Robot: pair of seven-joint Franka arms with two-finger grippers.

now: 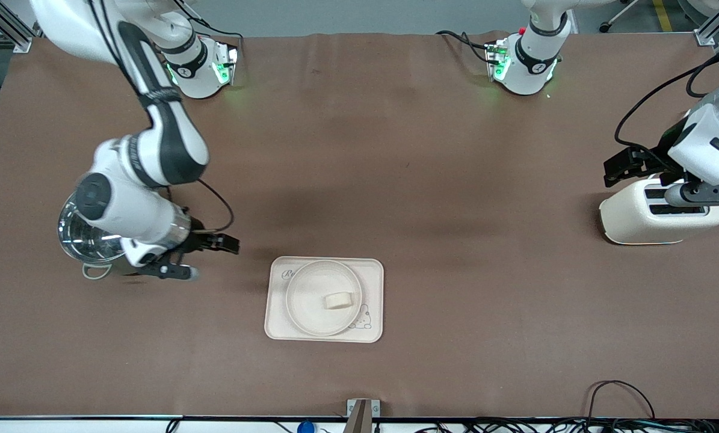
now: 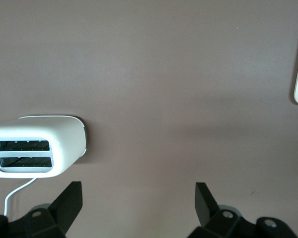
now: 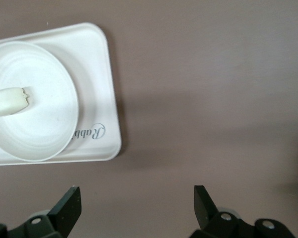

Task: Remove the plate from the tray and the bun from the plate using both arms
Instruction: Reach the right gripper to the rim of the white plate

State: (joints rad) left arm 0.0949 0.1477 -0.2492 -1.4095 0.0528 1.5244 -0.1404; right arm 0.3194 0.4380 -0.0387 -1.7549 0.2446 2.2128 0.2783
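The round cream plate lies on a rectangular cream tray near the front middle of the table. On the plate rests the small pale bun. My right gripper hangs open and empty over bare table, between the tray and a steel pot. My left gripper is open and empty too, up beside the white toaster at the left arm's end of the table.
A steel pot stands at the right arm's end, partly hidden under the right arm. The toaster has two top slots and a white cord. Brown table cover lies bare between tray and toaster. Cables run along the front edge.
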